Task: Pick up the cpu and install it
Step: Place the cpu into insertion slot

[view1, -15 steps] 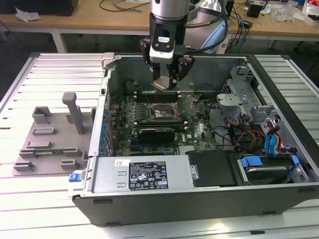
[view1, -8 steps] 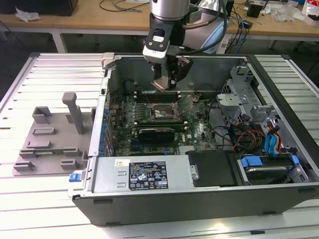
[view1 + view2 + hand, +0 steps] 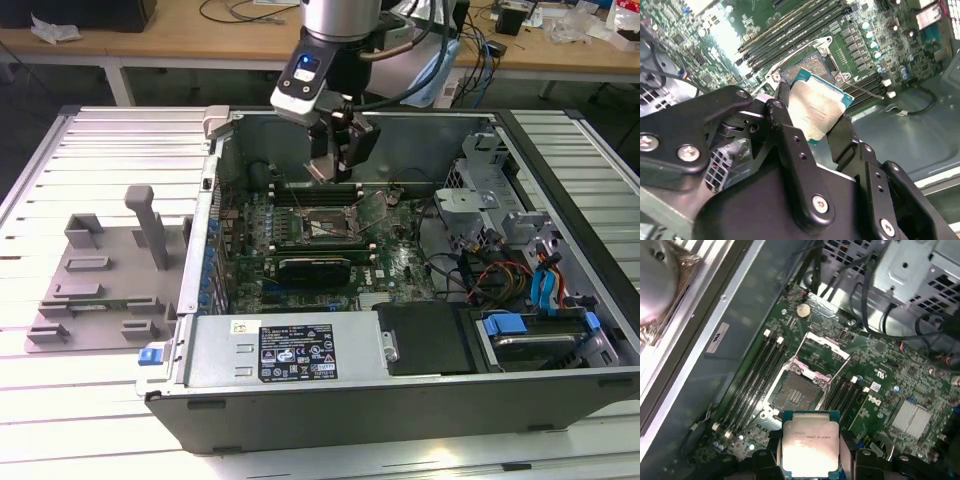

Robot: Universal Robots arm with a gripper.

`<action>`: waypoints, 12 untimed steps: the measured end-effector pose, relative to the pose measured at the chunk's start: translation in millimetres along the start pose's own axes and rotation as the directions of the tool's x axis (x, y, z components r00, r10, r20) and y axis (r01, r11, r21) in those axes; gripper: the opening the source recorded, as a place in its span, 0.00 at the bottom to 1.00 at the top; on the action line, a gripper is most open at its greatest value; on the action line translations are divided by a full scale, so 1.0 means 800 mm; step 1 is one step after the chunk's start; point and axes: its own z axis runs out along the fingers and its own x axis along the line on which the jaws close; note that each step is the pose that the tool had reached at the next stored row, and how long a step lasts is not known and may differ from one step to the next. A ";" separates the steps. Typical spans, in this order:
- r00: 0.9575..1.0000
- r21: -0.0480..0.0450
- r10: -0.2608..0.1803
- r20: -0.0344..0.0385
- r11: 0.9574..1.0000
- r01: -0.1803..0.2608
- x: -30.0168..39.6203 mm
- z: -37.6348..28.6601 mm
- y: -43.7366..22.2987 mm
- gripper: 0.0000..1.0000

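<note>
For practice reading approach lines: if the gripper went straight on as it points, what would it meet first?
Probably the open socket on the motherboard; the gripper, shut on the cpu, points down over it. Depth is unclear, so it could land slightly off.

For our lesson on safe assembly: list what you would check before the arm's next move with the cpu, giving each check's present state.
1. The cpu is clamped in the hand by two opposite edges: ok.
2. The socket is empty: ok.
3. The socket's metal frame is swung open: ok.
4. The cpu is centred over the socket: cannot tell.
5. The cpu's orientation matches the socket: cannot tell.
</note>
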 end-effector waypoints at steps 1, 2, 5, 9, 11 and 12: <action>1.000 0.000 0.018 0.001 1.000 -0.018 0.0000 0.0001 0.0000 0.55; 0.999 0.000 0.033 0.001 0.999 -0.033 0.0000 0.0002 0.0000 0.55; 0.995 0.000 0.098 0.003 0.995 -0.098 0.0000 0.0005 0.0000 0.55; 0.976 0.000 0.217 0.006 0.976 -0.217 0.0000 0.0014 0.0000 0.55; 0.963 0.000 0.271 0.008 0.963 -0.271 0.0000 0.0019 0.0000 0.55; 0.952 0.000 0.305 0.009 0.952 -0.305 0.0000 0.0022 0.0000 0.55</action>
